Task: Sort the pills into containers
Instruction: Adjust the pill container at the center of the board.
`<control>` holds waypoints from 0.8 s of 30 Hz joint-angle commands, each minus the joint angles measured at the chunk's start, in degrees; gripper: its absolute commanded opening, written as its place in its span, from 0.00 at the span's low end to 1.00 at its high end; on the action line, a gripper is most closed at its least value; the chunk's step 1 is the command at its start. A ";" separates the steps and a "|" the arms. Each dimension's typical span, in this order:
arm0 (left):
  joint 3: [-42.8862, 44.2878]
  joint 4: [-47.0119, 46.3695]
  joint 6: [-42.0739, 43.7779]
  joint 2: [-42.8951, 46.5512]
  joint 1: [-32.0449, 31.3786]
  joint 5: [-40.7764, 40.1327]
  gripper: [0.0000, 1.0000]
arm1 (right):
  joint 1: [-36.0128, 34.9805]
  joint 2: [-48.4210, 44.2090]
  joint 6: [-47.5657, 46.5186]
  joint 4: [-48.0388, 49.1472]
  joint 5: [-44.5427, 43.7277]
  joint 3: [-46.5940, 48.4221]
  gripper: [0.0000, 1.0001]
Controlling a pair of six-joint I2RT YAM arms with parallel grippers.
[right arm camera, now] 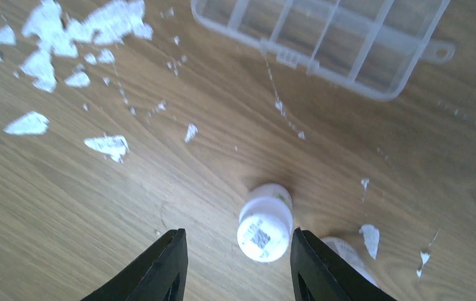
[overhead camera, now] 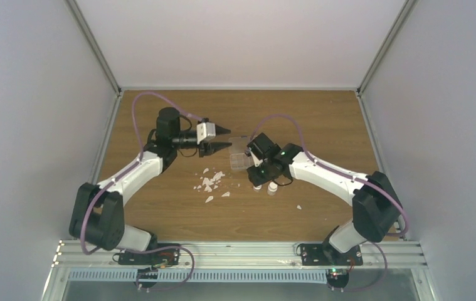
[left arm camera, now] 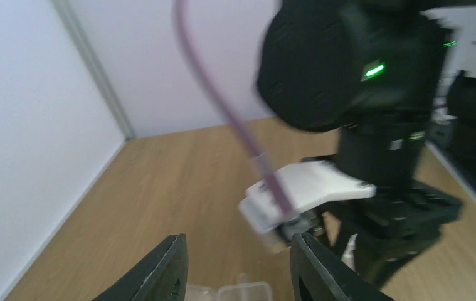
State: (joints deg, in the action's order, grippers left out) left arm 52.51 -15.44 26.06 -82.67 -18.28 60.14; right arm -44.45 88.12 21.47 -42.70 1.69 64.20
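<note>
The left arm reaches toward 3 o'clock. Its left gripper [overhead camera: 229, 138] is wide open and empty, just beside the clear box [overhead camera: 240, 153]. From above, the right arm hides part of the box. Its right gripper [right arm camera: 238, 266] hangs open over a white vial [right arm camera: 264, 222]. The right wrist view shows the box's little rooms. The pills can't be made out.

the left arm [overhead camera: 132, 174] and right arm [overhead camera: 323, 175] are showing white shells, black joints and black tapered fingers [right arm camera: 160, 269]; purple cables [overhead camera: 150, 93] are looping alongside; a green light [left arm camera: 373, 69] is glowing.
</note>
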 commanded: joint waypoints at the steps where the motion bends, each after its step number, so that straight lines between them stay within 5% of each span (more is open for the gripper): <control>1: -2.50 5.32 9.79 5.32 -1.43 8.13 0.99 | -0.82 0.65 -0.06 -2.36 -1.61 -2.49 1.00; 5: -2.96 -4.26 -4.12 7.49 -1.89 -4.24 0.99 | -0.82 1.91 -0.14 -1.36 -1.57 -4.03 1.00; 11: -1.06 -9.78 -21.48 8.06 -2.72 -45.39 0.99 | -0.80 4.21 -1.09 0.53 -0.92 -4.24 1.00; 17: -5.66 -15.01 -35.77 11.32 -2.89 -76.24 0.99 | -0.83 5.94 -1.94 1.48 -0.67 -3.82 1.00; 21: -9.77 -21.81 -35.56 12.23 -4.95 -90.19 0.99 | -0.81 6.36 -2.09 2.18 0.18 -3.81 0.99; 24: -17.51 -37.55 -34.67 11.40 -5.44 -98.22 0.99 | -0.82 6.49 -2.15 2.84 0.56 -3.91 0.99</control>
State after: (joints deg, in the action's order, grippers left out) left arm 42.83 -32.08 -6.37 -71.35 -22.44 -18.68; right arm -44.77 93.76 20.12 -41.65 1.69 60.03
